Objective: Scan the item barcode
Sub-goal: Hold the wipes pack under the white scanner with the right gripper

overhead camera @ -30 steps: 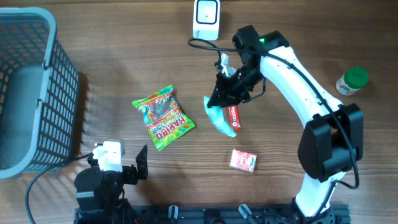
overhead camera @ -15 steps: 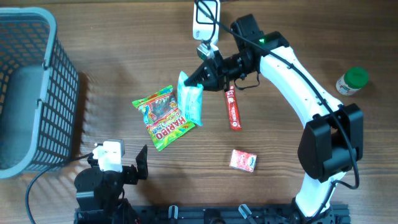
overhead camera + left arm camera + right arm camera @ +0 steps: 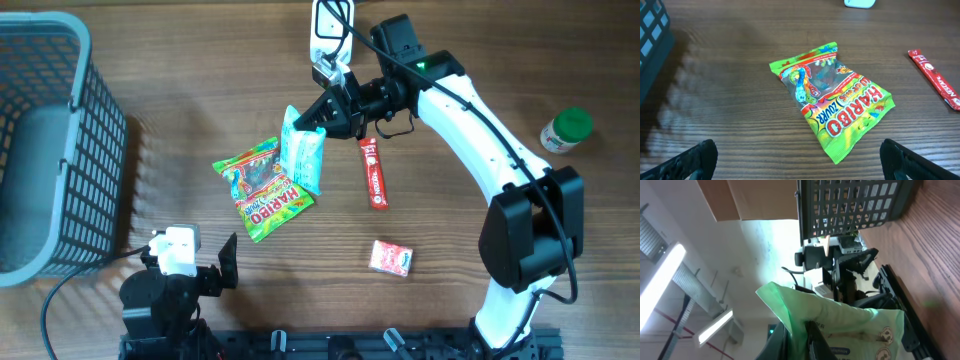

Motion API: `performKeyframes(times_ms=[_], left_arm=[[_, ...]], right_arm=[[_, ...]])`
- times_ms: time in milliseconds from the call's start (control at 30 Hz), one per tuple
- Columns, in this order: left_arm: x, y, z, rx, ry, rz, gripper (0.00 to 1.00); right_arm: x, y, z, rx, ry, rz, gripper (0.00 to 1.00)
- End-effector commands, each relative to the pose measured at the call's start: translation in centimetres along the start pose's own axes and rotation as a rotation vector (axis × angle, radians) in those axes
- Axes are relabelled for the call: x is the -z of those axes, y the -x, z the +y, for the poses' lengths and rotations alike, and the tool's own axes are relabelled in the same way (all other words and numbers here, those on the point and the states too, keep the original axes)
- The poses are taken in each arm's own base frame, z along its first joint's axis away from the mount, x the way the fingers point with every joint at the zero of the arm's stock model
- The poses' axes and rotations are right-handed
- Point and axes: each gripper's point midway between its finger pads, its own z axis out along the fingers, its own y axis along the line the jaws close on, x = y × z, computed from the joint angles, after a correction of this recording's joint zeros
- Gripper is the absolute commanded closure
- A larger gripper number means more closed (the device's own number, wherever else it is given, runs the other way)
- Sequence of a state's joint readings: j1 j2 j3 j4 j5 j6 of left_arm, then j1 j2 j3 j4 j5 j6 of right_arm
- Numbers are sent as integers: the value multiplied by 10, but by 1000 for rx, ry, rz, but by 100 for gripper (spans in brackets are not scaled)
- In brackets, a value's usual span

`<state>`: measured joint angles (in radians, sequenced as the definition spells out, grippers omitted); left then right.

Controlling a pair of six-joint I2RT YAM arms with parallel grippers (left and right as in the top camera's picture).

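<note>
I hold the pale green packet [image 3: 303, 160] clenched in the right tool [image 3: 320, 114], off the surface near the far-edge scanner [image 3: 331, 30], presumably to present its barcode. The left tool [image 3: 800, 159] is released and idle.

Your right arm [image 3: 470, 105] reaches from its base at the near edge up and leftward over the table, elbow bent. Its wrist is turned so the right gripper [image 3: 322, 115] points left, jaws pinched tight on the top edge of a pale green packet [image 3: 303, 160]. Your left arm [image 3: 160, 300] sits folded low at the near edge, with the left gripper [image 3: 188, 265] facing forward and its fingers [image 3: 695, 157] spread wide apart.
</note>
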<state>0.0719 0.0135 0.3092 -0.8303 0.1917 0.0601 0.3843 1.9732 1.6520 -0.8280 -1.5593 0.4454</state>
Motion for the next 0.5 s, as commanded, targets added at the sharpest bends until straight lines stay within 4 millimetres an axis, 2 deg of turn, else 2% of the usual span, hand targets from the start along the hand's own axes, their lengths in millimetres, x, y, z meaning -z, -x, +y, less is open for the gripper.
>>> performKeyframes(times_ms=[0,200,267,300,367,467], left_arm=[[-1,-1,0,-17,-2,-3,0],[-1,-1,0,-18,-2,-3,0],[-1,-1,0,-18,-2,-3,0],[-1,-1,0,-18,-2,-3,0],[-1,-1,0,-17,-2,-3,0],[-1,-1,0,-17,-2,-3,0]], right_arm=[[0,-4,13,20,57,29,96],[2,11,-7,109,-68,-36,96],[3,14,-9,162,-78,-44,96],[3,19,-5,234,-68,-43,96],[3,20,0,248,-48,-35,96],[0,18,13,468,6,-1,95]])
